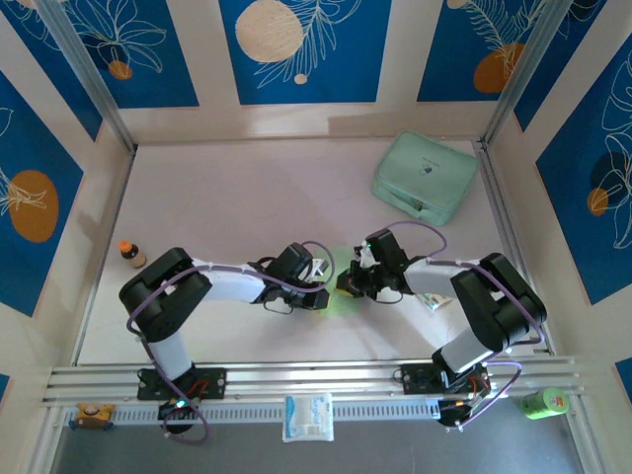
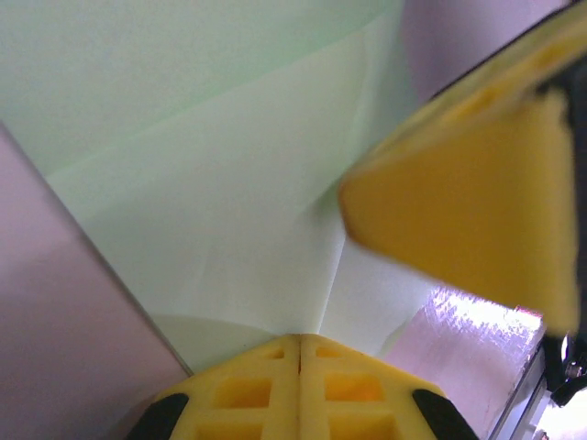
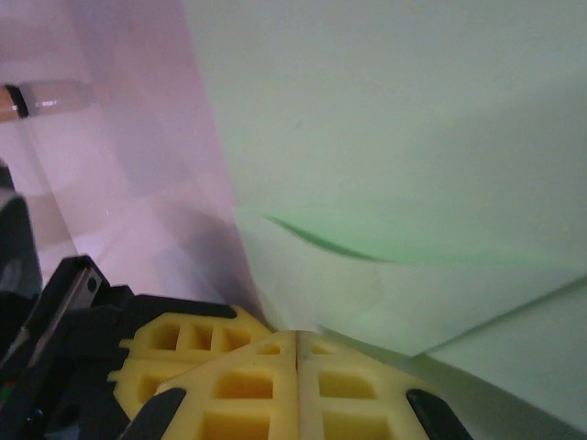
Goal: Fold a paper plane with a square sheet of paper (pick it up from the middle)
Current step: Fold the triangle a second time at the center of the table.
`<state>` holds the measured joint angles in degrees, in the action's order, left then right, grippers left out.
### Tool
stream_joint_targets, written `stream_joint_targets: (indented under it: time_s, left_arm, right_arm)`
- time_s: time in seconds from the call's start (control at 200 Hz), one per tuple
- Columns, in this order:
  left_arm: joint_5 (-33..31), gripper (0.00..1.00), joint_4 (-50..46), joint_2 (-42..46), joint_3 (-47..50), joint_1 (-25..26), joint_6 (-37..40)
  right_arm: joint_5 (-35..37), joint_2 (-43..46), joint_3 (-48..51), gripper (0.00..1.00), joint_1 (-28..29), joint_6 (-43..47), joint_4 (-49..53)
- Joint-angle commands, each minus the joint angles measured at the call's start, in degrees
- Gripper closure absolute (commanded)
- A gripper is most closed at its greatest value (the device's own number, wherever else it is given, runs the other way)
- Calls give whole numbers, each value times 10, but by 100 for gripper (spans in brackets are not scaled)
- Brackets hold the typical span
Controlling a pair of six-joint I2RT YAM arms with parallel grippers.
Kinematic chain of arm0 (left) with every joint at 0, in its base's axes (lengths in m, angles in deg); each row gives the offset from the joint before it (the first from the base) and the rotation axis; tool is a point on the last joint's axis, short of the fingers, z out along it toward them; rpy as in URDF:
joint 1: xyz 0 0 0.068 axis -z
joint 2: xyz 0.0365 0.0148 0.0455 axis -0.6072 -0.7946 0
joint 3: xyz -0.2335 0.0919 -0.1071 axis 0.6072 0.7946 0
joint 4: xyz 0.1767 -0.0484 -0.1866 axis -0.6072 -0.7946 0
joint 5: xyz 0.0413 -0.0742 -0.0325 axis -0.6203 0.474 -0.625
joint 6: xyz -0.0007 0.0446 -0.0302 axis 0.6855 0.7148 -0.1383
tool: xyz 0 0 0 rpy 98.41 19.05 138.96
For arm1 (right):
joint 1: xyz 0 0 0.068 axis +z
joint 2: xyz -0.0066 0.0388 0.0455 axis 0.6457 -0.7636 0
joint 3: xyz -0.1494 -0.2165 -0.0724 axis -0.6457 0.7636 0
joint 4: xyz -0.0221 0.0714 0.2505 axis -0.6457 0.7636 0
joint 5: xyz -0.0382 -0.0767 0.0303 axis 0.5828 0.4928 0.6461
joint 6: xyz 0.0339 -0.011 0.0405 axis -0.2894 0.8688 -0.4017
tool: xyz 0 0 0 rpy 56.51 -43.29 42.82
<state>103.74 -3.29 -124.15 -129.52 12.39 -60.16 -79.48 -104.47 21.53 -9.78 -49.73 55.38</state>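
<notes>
A white-and-blue packet point(image 1: 308, 416) lies at the near rail. At mid-table the left gripper point(image 2: 299, 346) and right gripper point(image 3: 296, 339) face each other over the square sheet of paper point(image 1: 342, 299). Each has its 2 fingers pressed together, tips at the creased sheet; a pinch cannot be confirmed. A mint-green case point(image 1: 425, 178) lies far right.

Pale table point(image 1: 227, 197), mint-green case point(image 1: 425, 178) far right, small bottle point(image 1: 130, 254) left edge, light-green paper point(image 1: 340, 300) near middle
</notes>
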Motion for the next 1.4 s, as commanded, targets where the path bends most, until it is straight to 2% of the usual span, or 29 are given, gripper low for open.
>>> stream_joint_targets:
  time_s: [0.0, 0.125, 0.245, 0.59, 0.77, 1.01, 1.245, 1.395]
  left_arm:
    - [-14, 100, -62, -21, 16, 5, -3]
    - [-14, 100, -69, -20, 12, 4, 1]
    - [-15, 100, -73, -18, 14, 4, 3]
    - [-15, 100, -80, -24, 15, 4, 9]
    - [-15, 100, -82, -24, 15, 4, 12]
    - [-16, 100, -82, -23, 18, 5, 11]
    - [-18, 100, -81, -16, 21, 4, 10]
    - [-15, 100, -80, -18, 20, 4, 12]
  right_arm:
    - [-18, -24, -7, 98, 19, 13, 3]
    - [3, -55, 3, 99, 22, 14, 19]
    - [-7, -74, 20, 99, -9, 8, -8]
    - [17, -48, -12, 99, -47, 28, 32]
    - [52, -41, -30, 99, -58, 42, 65]
    - [124, -20, -52, 99, -58, 65, 118]
    - [93, 66, -33, 98, -24, 81, 75]
    - [60, 49, -26, 97, 6, 64, 48]
